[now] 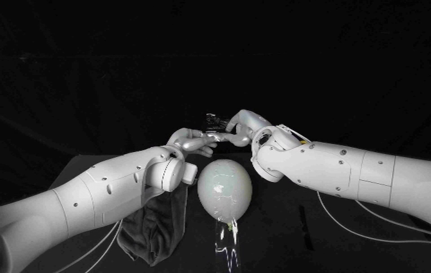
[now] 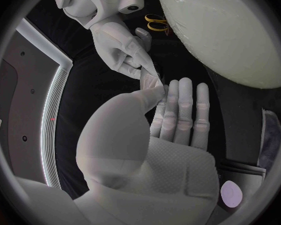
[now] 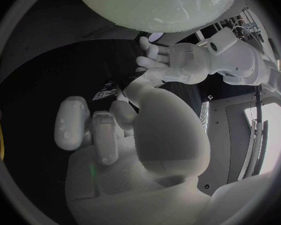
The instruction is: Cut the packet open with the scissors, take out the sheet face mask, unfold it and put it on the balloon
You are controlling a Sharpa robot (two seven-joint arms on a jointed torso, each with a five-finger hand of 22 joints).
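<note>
A pale balloon (image 1: 225, 189) lies on the black table below both hands; it also fills an edge of the left wrist view (image 2: 228, 30) and of the right wrist view (image 3: 153, 5). My left hand (image 1: 191, 142) and right hand (image 1: 235, 129) meet above its far end. Between them is a small folded white piece, seemingly the sheet mask (image 2: 153, 82). My left thumb presses it against the other fingers, which stay straight, while my right hand (image 2: 122, 42) pinches its other end. Yellow-handled scissors (image 2: 155, 23) lie on the table beyond the right hand. A dark printed packet (image 3: 107, 92) is held up at my right hand's fingers.
A dark grey cloth (image 1: 157, 229) lies at the near left of the balloon, under my left forearm. A shiny strip (image 1: 230, 245) trails from the balloon's near end toward the table's front edge. White cables (image 1: 359, 223) run across the table on the right.
</note>
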